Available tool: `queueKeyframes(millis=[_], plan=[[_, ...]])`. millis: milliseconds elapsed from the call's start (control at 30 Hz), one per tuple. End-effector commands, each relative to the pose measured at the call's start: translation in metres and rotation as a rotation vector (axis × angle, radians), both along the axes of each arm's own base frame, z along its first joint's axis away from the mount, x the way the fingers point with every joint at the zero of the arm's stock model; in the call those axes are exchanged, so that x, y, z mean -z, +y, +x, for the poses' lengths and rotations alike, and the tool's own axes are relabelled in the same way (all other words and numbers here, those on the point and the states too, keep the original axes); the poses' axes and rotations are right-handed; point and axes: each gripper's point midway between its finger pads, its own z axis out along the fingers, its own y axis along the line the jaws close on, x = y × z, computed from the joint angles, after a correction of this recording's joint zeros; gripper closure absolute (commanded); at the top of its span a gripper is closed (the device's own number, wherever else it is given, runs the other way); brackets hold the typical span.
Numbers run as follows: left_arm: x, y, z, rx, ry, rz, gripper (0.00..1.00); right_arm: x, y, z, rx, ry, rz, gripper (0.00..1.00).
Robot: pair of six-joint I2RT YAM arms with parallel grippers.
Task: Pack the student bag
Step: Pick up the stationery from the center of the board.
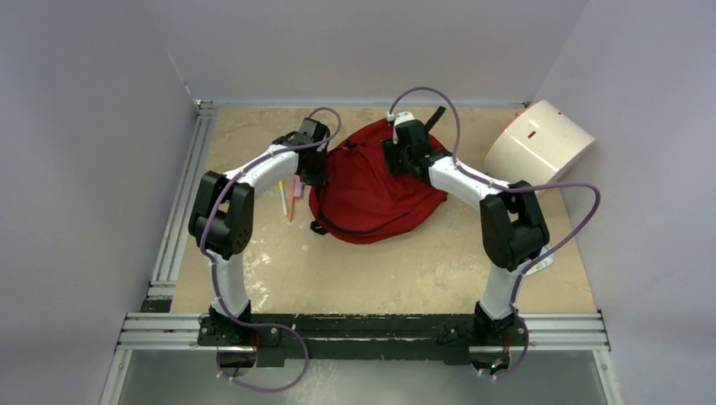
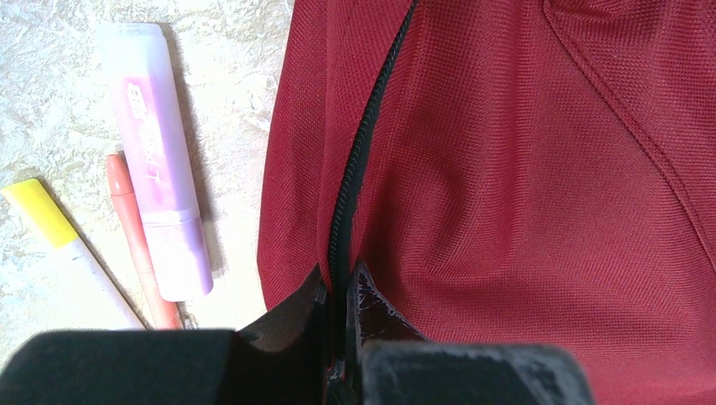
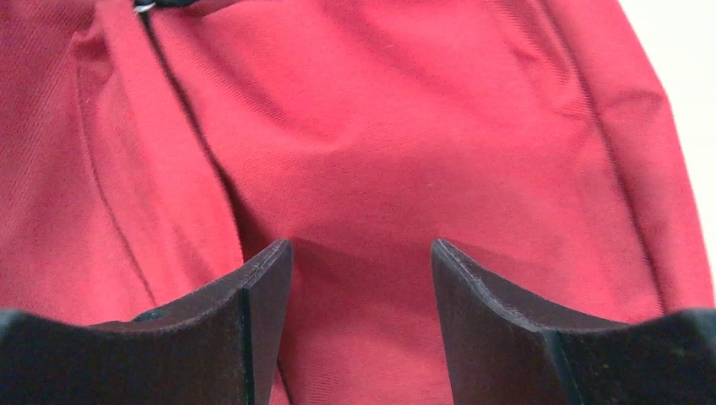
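While your left gripper [image 2: 340, 277] pinches the student bag [image 2: 523, 186] at its zipper [image 2: 355, 160], your right gripper [image 3: 361, 249] gapes above the fabric; the label on the pink tube [image 2: 156, 160] is too blurred to read.

- The left arm [image 1: 253, 173] reaches forward and inward; the left tool [image 2: 339, 283] has its jaws pressed together.
- The right arm [image 1: 469, 181] reaches likewise; the right tool [image 3: 361, 246] has its jaws apart.

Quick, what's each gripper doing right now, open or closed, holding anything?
Left gripper: closed, pinching the bag at its zipper.
Right gripper: open over the bag, holding nothing.
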Motion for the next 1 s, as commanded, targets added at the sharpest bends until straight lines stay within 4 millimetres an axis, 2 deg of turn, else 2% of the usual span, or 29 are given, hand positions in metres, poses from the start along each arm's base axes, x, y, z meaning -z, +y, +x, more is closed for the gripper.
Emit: queueKeyframes(millis=[0, 233, 367, 633, 833, 967], plan=[[-0.009, -0.002, 0.013, 0.004, -0.057, -0.012, 1.00, -0.019, 0.008, 0.003, -0.032, -0.054, -0.076, 0.35], [-0.005, -0.002, 0.012, 0.003, -0.045, -0.017, 1.00, -0.004, 0.033, -0.016, -0.155, -0.024, -0.110, 0.27], [-0.005, -0.002, 0.012, 0.001, -0.046, -0.022, 1.00, 0.001, 0.042, -0.019, -0.185, -0.019, -0.118, 0.25], [-0.006, -0.003, 0.011, 0.001, -0.044, -0.030, 1.00, 0.015, 0.040, -0.016, -0.171, 0.007, -0.208, 0.24], [-0.007, -0.004, 0.011, 0.004, -0.043, -0.040, 1.00, 0.038, 0.036, -0.021, -0.179, 0.064, -0.270, 0.23], [-0.007, -0.004, 0.011, 0.002, -0.045, -0.043, 1.00, 0.041, 0.017, -0.017, -0.050, 0.059, -0.326, 0.30]])
